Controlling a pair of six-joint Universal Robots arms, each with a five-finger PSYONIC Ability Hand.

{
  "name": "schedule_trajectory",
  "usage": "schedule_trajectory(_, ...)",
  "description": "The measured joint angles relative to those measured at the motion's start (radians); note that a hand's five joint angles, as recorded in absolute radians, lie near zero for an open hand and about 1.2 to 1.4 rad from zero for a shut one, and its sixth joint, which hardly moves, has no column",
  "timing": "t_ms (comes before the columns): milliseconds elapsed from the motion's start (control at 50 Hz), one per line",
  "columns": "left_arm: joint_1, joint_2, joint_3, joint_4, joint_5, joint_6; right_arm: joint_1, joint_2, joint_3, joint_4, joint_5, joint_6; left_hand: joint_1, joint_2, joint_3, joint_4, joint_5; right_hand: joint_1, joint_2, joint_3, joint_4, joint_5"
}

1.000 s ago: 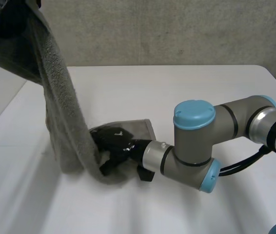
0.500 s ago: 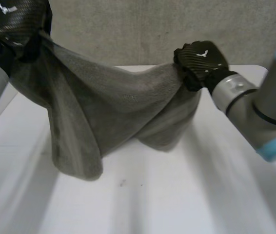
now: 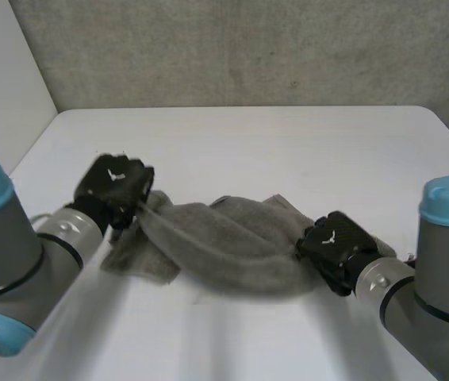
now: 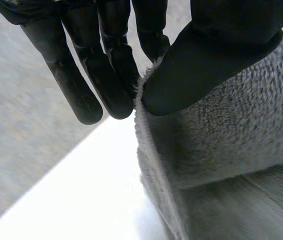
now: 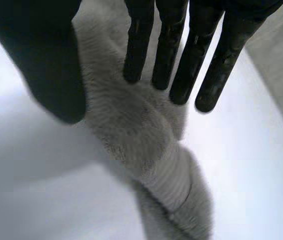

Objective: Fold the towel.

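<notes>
Left arm (image 3: 18, 262) comes in low from the near left. The left hand (image 3: 113, 185) is knuckles-up, just above the white table (image 3: 288, 143), at the left end of the grey terry towel (image 3: 232, 246). Left wrist view: fingers (image 4: 111, 85) are straight and close together, with the thumb (image 4: 206, 55) pressed against them. The towel's edge is pinched between them, right at the fingertips.

Surroundings: bare grey wall (image 3: 248, 48) behind the table, white panel (image 3: 2, 79) at far left. Between the two hands there is just towel on tabletop.

Right arm (image 3: 439, 278) comes in low from the near right. The right hand (image 3: 334, 248) is back-up at the towel's right end, close to the table. Right wrist view: its fingers are straight and slightly spread, thumb opposite. The bunched end of the towel runs up between thumb and fingers and lies loose there.

Towel state: not flat. It's bunched into a thick, rope-like roll running hand to hand across the near middle of the table. The roll lies on the surface and bows toward the near edge. A flat flap (image 3: 141, 262) spreads on the table under the left hand. Loose folds stick out on the far side of the roll. In the right wrist view it narrows to a twisted strand past the fingertips, lying on the table.
</notes>
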State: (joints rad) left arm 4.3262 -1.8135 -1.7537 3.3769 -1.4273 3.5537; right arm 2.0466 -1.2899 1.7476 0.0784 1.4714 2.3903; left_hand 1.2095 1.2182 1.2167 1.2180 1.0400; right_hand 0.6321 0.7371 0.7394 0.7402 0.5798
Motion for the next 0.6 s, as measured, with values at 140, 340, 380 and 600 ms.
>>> schedule_trajectory(140,-0.016,-0.021,-0.032,0.0,-0.002,0.001,-0.046,0.038,-0.039,-0.002,-0.033,0.116,0.0,0.0,0.0,0.0,0.0,-0.263,-0.321,-0.329,-0.332,-0.348)
schedule_trajectory(340,-0.013,0.035,-0.085,-0.005,-0.002,0.001,-0.212,-0.028,-0.119,0.04,-0.208,0.262,0.0,0.0,0.0,0.0,0.0,-0.277,-0.327,-0.342,-0.351,-0.371)
schedule_trajectory(380,-0.014,0.054,-0.098,-0.005,-0.002,0.001,-0.238,-0.031,-0.144,0.087,-0.252,0.247,0.0,0.0,0.0,0.0,0.0,-0.277,-0.327,-0.342,-0.351,-0.371)
schedule_trajectory(600,-0.026,0.142,-0.183,-0.007,-0.002,0.001,-0.252,0.13,-0.336,0.343,-0.316,0.04,0.0,0.0,0.0,0.0,0.0,-0.213,-0.249,-0.247,-0.246,-0.275)
